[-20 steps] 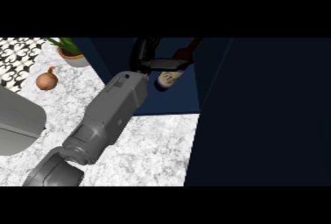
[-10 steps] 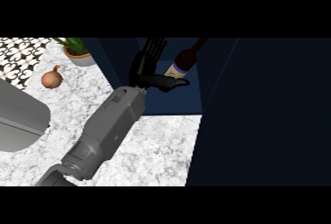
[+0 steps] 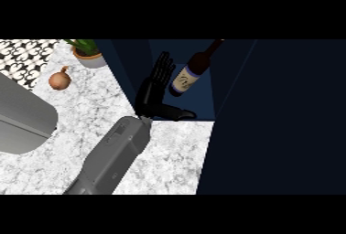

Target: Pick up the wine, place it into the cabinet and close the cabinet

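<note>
Head view, single entry.

- **Left hand (image 3: 150, 98):** mine. The fingers (image 3: 162, 68) are straight and slightly spread, the thumb is out to the side, and it holds nothing. It sits at the open front of the cabinet (image 3: 120, 64).
- **Wine bottle (image 3: 188, 77):** inside the dark-blue cabinet, tilted, neck toward the far right, pale label showing. It is just beside my fingers; I cannot tell whether they touch.
- **Left forearm (image 3: 111, 157):** grey, crossing the marble worktop (image 3: 169, 155) from its near edge.
- **Onion (image 3: 59, 80):** on the worktop toward its far left corner.
- **Potted plant (image 3: 88, 52):** beyond the onion, just beside the cabinet's left wall.
- **Patterned tile (image 3: 24, 55):** black and white, at the far left corner.
- **Dark panel (image 3: 277, 114):** along the worktop's right edge.
</note>
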`<move>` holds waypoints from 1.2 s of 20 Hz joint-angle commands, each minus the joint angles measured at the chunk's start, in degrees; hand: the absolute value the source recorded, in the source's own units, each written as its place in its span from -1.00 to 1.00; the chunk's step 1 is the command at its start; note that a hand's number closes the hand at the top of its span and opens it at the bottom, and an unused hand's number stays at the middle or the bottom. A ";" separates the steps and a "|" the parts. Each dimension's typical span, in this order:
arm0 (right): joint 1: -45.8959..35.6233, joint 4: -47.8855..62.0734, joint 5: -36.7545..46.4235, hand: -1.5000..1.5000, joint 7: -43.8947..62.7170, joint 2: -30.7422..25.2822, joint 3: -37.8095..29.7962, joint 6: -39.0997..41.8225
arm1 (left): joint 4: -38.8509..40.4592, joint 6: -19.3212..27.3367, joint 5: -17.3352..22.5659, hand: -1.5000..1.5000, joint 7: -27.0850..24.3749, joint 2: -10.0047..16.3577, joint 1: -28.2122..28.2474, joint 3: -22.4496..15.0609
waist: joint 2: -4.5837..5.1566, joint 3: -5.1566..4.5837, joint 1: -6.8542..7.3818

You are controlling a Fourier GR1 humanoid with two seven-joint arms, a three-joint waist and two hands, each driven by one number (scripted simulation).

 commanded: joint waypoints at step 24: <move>0.45 -9.50 -5.85 -1.00 1.85 -9.33 4.73 12.10 | -39.20 -3.26 1.14 -1.00 2.32 13.73 36.16 -1.74 | 0.93 0.04 -0.43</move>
